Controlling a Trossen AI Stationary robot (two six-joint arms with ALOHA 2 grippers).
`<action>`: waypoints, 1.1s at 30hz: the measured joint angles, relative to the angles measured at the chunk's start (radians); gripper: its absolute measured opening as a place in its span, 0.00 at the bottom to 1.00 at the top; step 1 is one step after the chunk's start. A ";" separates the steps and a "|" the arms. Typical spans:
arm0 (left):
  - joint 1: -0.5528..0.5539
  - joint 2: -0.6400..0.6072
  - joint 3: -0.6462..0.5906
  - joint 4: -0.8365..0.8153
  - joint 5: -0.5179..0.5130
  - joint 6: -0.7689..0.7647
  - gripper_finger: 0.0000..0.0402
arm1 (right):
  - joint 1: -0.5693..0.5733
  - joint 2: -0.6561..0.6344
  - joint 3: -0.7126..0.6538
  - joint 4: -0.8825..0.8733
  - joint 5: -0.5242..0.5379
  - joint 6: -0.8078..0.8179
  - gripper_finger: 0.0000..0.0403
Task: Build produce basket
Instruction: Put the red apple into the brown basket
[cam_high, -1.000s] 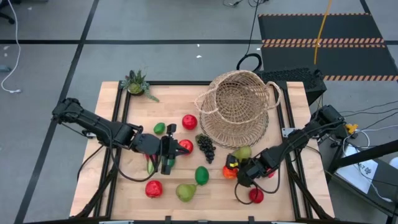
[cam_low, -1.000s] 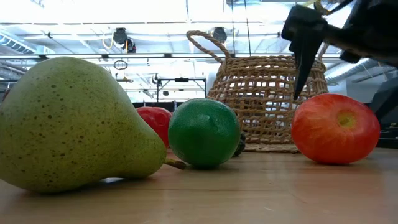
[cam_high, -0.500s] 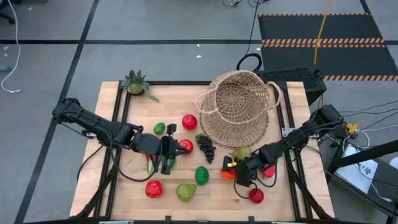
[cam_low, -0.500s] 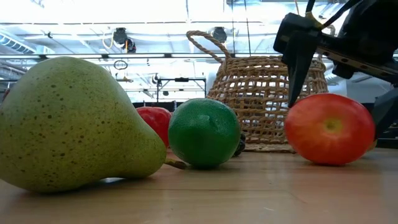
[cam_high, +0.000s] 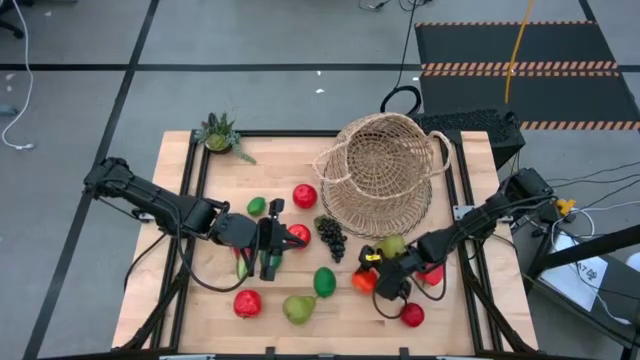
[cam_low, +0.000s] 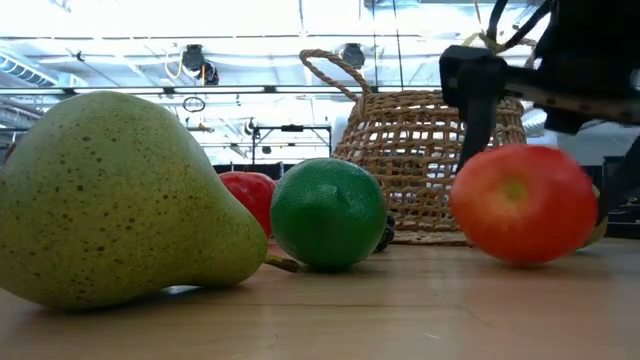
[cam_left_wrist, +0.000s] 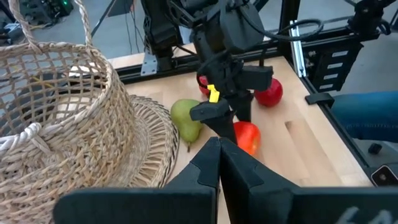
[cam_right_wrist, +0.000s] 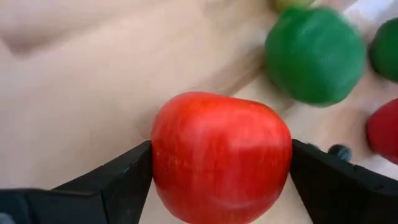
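A glossy red-orange apple (cam_right_wrist: 221, 158) sat clamped between the right gripper's (cam_high: 372, 281) fingers (cam_right_wrist: 115, 180), apparently just clear of the table (cam_high: 452, 320), in front of the basket (cam_high: 383, 170). The left gripper (cam_high: 272, 238) was closed, empty, mid-table.

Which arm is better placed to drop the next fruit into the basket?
The right. Its tool is clamped on a red-orange apple, near the basket. The left tool sits farther off, beside a red apple.
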 joint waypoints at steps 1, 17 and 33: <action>0.000 0.000 0.000 0.003 0.000 0.000 0.02 | 0.004 -0.010 0.000 0.022 0.002 0.028 0.83; 0.000 0.000 0.000 0.006 0.000 0.015 0.02 | 0.037 -0.477 0.002 0.224 0.299 0.328 0.83; 0.000 0.000 0.000 0.014 0.000 0.013 0.02 | -0.037 -0.805 0.003 0.266 0.356 0.371 0.83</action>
